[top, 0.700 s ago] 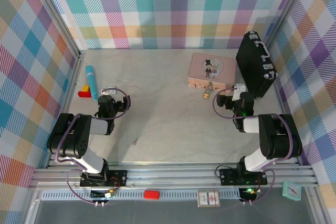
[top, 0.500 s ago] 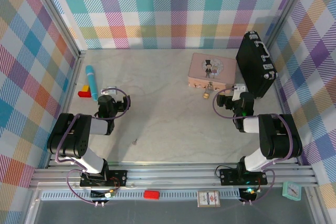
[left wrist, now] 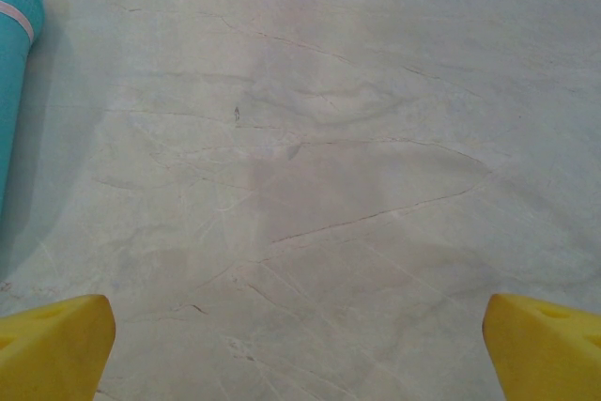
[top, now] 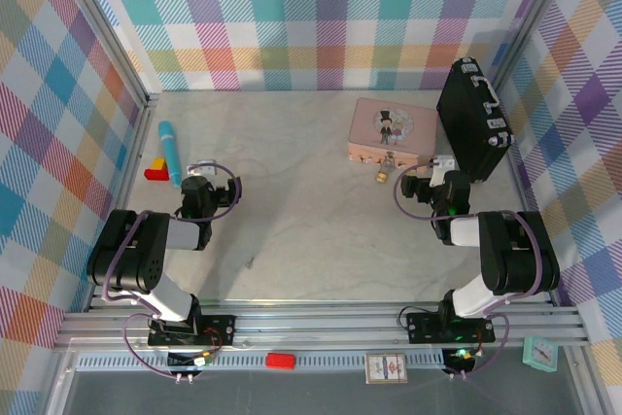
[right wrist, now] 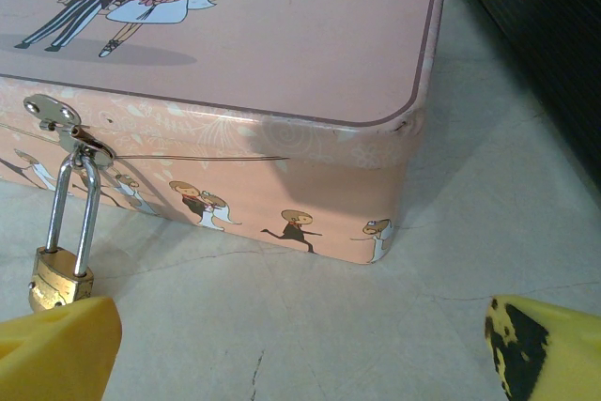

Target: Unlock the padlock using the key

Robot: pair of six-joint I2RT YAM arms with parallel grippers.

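Over toward the far right corner of the table, the padlock (right wrist: 56, 277) hangs off the clasp (right wrist: 56, 117) on the near side of the pink tin (right wrist: 282, 53). As far as I can tell it's locked, since both legs of the shackle go down into the body. So basically nothing's done yet. The key (top: 251, 262) looks like that little dark sliver lying out by the near edge, roughly between the two arms and well apart from the lock. It needs picking up, carrying over, slotting in and turning, so the whole job's left.

The right gripper (right wrist: 300, 349) sits just in front of the tin, jaws spread wide with nothing between them. The left gripper (left wrist: 300, 345) is the same, wide apart and empty, over bare table beside a teal tube (left wrist: 14, 72).

Materials:
- Lock body is a blocky brass-coloured chunk, and the shackle is a thin shiny silver U.
- Tin is smooth painted metal with rounded corners and a cartoon wedding couple on it.
- Table (left wrist: 329, 185) is pale and marble-looking with fine veins.
- Finger pads (right wrist: 540, 354) are yellow, one scuffed black.
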